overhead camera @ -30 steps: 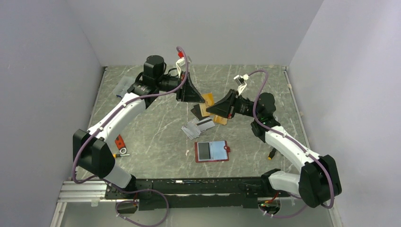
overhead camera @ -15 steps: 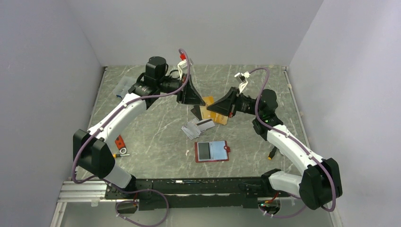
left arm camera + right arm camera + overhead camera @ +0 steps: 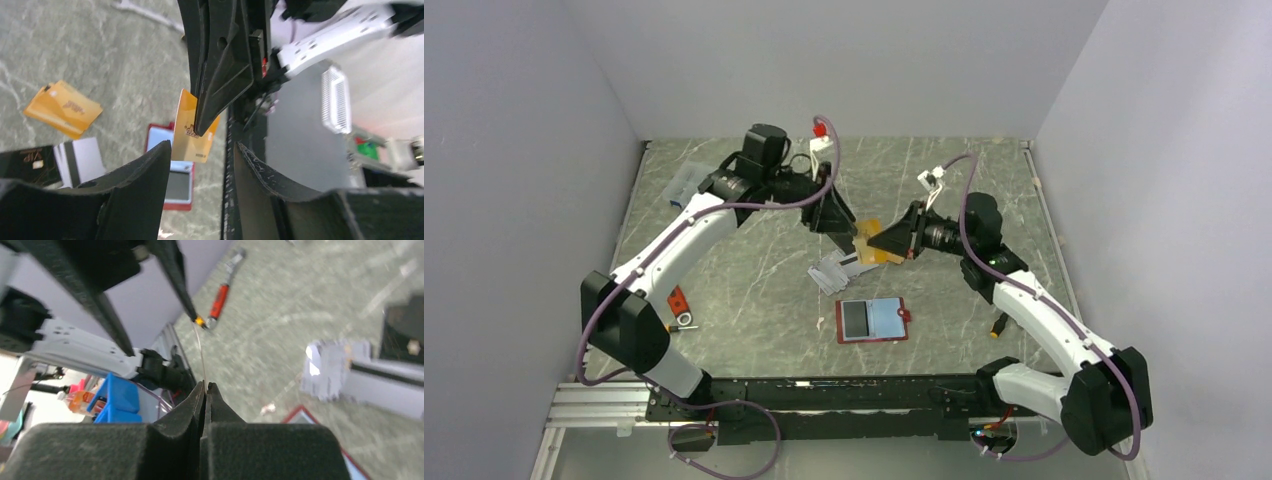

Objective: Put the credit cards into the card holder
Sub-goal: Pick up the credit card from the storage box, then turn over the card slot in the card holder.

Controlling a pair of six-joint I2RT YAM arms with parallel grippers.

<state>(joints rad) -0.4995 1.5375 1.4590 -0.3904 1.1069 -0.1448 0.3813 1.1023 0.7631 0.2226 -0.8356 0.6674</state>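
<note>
My right gripper [image 3: 206, 385] is shut on an orange credit card [image 3: 192, 132], edge-on in the right wrist view. It holds the card upright above the table. My left gripper [image 3: 202, 146] is open, its fingers either side of the card's lower end and apart from it. From the top view both grippers meet over mid-table, left [image 3: 839, 222] and right [image 3: 876, 243]. On the table lie grey-white striped cards [image 3: 839, 268], a black card [image 3: 25, 162] and orange cards [image 3: 62, 107]. The dark-red card holder [image 3: 872, 320] lies open nearer the arm bases.
A clear plastic box [image 3: 686, 185] stands at the far left. A red-handled tool [image 3: 679, 305] lies near the left arm, and a small orange-and-black item [image 3: 999, 325] beside the right arm. Grey walls enclose the table on three sides.
My left gripper has opened and let go of the orange card, while the right gripper has closed on it. Both grippers have shifted slightly toward the near side.
</note>
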